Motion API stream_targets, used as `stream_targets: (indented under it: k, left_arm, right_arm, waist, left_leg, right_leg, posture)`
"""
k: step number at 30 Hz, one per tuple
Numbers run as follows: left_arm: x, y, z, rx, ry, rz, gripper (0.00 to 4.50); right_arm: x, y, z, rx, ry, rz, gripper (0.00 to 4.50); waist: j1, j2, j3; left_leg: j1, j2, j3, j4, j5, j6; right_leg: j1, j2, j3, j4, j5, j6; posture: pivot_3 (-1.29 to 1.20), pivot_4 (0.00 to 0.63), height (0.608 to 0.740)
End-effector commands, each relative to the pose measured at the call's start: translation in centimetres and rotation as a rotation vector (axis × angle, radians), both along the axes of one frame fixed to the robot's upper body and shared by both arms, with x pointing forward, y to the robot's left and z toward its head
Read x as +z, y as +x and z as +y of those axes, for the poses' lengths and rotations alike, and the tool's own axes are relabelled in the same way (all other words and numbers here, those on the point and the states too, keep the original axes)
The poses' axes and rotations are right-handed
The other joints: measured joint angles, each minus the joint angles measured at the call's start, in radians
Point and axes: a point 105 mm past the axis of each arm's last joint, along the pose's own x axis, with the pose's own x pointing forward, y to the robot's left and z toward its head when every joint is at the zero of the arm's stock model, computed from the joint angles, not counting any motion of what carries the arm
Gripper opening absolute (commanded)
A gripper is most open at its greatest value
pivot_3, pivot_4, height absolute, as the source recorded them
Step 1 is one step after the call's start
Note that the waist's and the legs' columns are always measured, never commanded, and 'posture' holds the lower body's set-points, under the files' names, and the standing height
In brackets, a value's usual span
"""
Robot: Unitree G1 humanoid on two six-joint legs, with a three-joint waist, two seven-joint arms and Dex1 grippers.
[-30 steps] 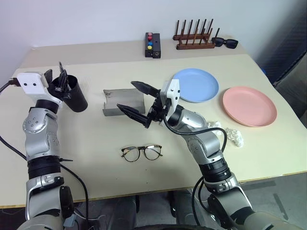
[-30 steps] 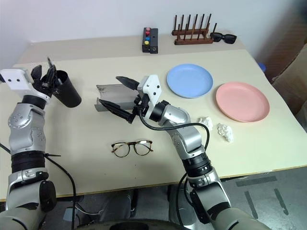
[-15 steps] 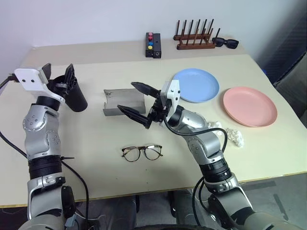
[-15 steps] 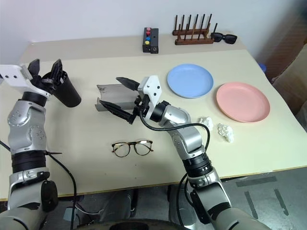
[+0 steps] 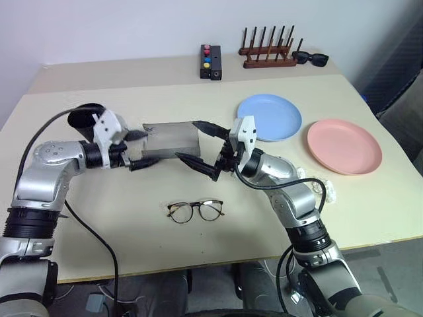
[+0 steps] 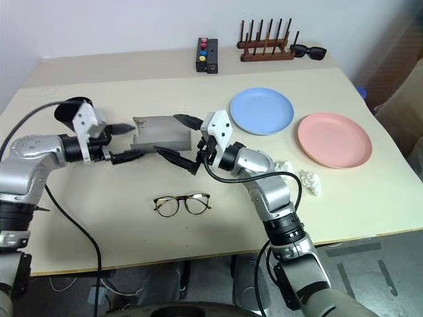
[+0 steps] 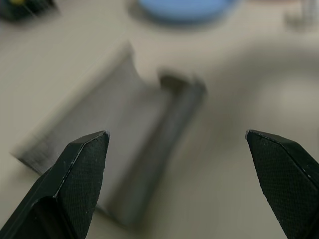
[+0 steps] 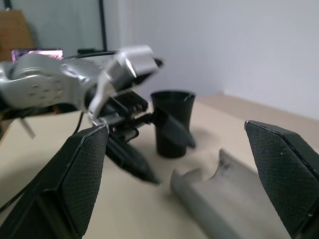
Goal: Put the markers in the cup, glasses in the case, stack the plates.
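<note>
The glasses [image 5: 195,211] lie nearest on the worktop [image 5: 119,224], lenses up, untouched. Beyond them the left claw [image 5: 141,149] and the right claw [image 5: 201,148] face each other across the grey case [image 5: 169,140], both spread wide and grasping nothing. The case lies open between them. The cup [image 5: 84,117] stands upright behind the left arm. Farther right, the blue plate [image 5: 269,117] and pink plate [image 5: 344,145] sit side by side, unstacked.
</note>
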Motion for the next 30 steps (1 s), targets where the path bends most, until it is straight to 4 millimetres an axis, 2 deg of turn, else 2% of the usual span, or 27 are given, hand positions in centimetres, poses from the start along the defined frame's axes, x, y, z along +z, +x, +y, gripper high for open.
stream_targets:
  k: [1, 6, 9, 15, 16, 21, 26, 30]
  left_arm:
    - [-0.2, 0.6, 0.2, -0.039, 0.074, 0.012, 4.48]
    - [-1.3, 1.9, -0.1, -0.069, 0.128, 0.046, 4.48]
    - [-1.9, 2.4, -0.6, -0.098, 0.171, 0.042, 3.71]
    - [-2.2, 2.9, -1.1, -0.131, 0.186, 0.021, 0.77]
    - [-2.2, 2.9, -1.1, -0.134, 0.185, 0.02, 0.13]
    - [-1.8, 2.8, -1.6, -0.161, 0.156, 0.004, 0.13]
    - [-1.1, 0.1, -3.4, -0.325, 0.123, 0.031, 0.13]
    - [-1.5, -2.5, -4.8, -0.447, 0.149, 0.058, 0.13]
  right_arm:
    - [1.0, -1.2, 0.2, 0.04, 0.007, -0.048, 4.5]
    - [0.8, -1.4, 0.1, 0.036, 0.001, -0.041, 4.5]
    - [0.9, -1.4, 0.0, 0.021, 0.004, -0.044, 4.5]
    - [0.9, -1.3, -0.2, 0.002, 0.007, -0.047, 4.5]
    - [0.9, -1.3, -0.2, 0.0, 0.007, -0.046, 4.5]
    - [0.9, -1.3, -0.4, -0.009, 0.003, -0.046, 4.5]
    - [0.8, -1.1, -0.8, -0.018, -0.011, -0.047, 4.5]
    - [0.7, -1.2, -1.0, -0.014, -0.022, -0.042, 4.5]
  waist:
    - [0.0, 0.0, 0.0]
    - [0.002, 0.0, 0.0]
    - [0.0, 0.0, 0.0]
    - [0.0, 0.0, 0.0]
    - [0.0, 0.0, 0.0]
    - [0.0, 0.0, 0.0]
    - [0.0, 0.0, 0.0]
    - [-0.002, 0.0, 0.0]
  left_leg:
    - [0.0, 0.0, 0.0, 0.0, 0.0, 0.0]
    - [0.0, 0.0, 0.0, 0.001, 0.0, 0.0]
    - [-0.001, 0.0, 0.0, 0.0, 0.0, 0.0]
    - [-0.001, 0.0, 0.0, 0.001, 0.0, 0.0]
    - [-0.001, 0.0, 0.0, 0.001, 0.0, 0.0]
    - [-0.001, 0.0, 0.0, 0.001, 0.0, 0.0]
    - [-0.001, 0.0, 0.0, 0.001, 0.0, 0.0]
    - [-0.001, 0.0, 0.0, 0.0, 0.0, 0.0]
  right_leg:
    - [0.0, 0.0, 0.0, 0.0, 0.0, 0.0]
    - [0.0, 0.0, 0.0, 0.0, 0.0, 0.0]
    - [0.0, 0.0, 0.0, 0.0, 0.0, 0.001]
    - [0.0, 0.0, 0.0, 0.0, 0.0, 0.001]
    - [0.0, 0.0, 0.0, 0.0, 0.0, 0.001]
    - [0.0, 0.0, 0.0, 0.0, 0.0, 0.001]
    - [0.0, 0.0, 0.0, 0.0, 0.0, 0.001]
    - [0.0, 0.0, 0.0, 0.0, 0.0, 0.001]
  posture:
    - [0.0, 0.15, 0.734]
    - [0.0, 0.15, 0.734]
    - [0.0, 0.15, 0.734]
    - [0.0, 0.15, 0.734]
    - [0.0, 0.15, 0.734]
    - [0.0, 0.15, 0.734]
    - [0.0, 0.15, 0.734]
    - [0.0, 0.15, 0.734]
